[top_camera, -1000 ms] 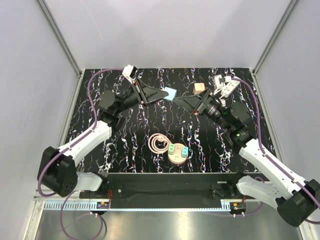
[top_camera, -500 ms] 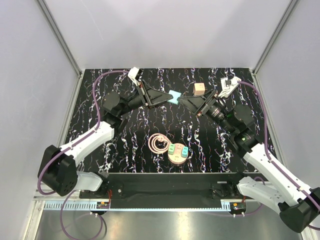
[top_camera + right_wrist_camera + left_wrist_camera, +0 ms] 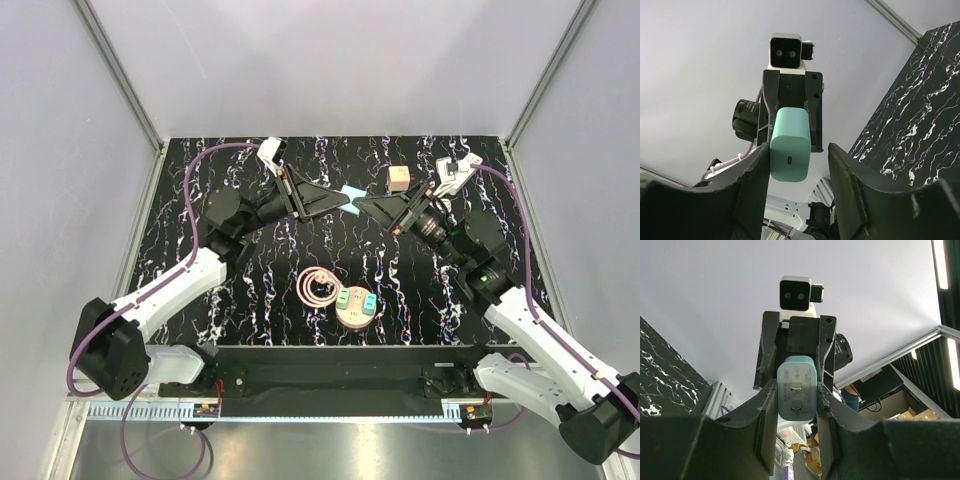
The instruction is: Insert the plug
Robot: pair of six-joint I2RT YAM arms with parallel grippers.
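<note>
A teal charger plug (image 3: 351, 193) is held in the air above the far middle of the table. My left gripper (image 3: 346, 200) is shut on it; in the left wrist view the plug (image 3: 796, 388) sits between both fingertips, prong face toward the camera. My right gripper (image 3: 364, 204) faces it, open. In the right wrist view the plug (image 3: 790, 145) shows its port end, lying against one right finger (image 3: 756, 175), with a gap to the other finger (image 3: 842, 172). A round power strip (image 3: 352, 317) carrying green and teal plugs lies on the near middle of the table.
A coiled pink cable (image 3: 317, 288) lies just left of the round power strip. A small wooden cube (image 3: 398, 178) sits at the far right, behind my right arm. Grey walls enclose the black marbled table (image 3: 250, 270) on three sides.
Both arms have moved slightly rightward. The left gripper has carried the plug a little rightward, and the open right gripper has begun to close around its free end.
</note>
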